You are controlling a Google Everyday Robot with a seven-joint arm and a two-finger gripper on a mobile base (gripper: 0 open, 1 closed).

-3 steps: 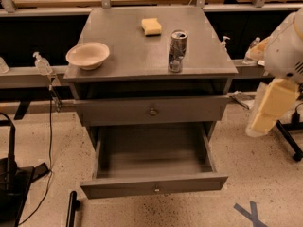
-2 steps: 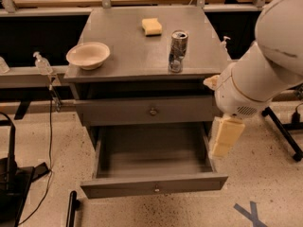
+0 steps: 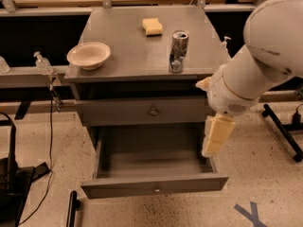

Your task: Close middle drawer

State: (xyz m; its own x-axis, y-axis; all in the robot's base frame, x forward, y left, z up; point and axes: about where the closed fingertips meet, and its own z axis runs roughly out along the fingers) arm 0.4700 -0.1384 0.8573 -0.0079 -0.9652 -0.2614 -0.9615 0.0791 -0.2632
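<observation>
Grey cabinet (image 3: 128, 65) observed with the middle drawer (image 3: 142, 187) pulled well out, tray empty, its low front panel carrying a small round knob (image 3: 156, 189). The top drawer (image 3: 137, 111) above was seen set slightly proud of the cabinet face.

On the cabinet top, a bowl (image 3: 88, 55), a yellow sponge (image 3: 152, 26) and a drink can (image 3: 178, 51) were noted, none involved.

Change recorded: within the last second the arm (image 3: 265, 65) was swung in from the right of the cabinet, and the gripper (image 3: 217, 137) was brought down to the drawer's right rear corner, just above its side wall. The gripper was spread open; nothing was seen held.

No shift of the drawer was detected. Approach judged under way only; the front panel, where a push would be applied, was not yet reached.
</observation>
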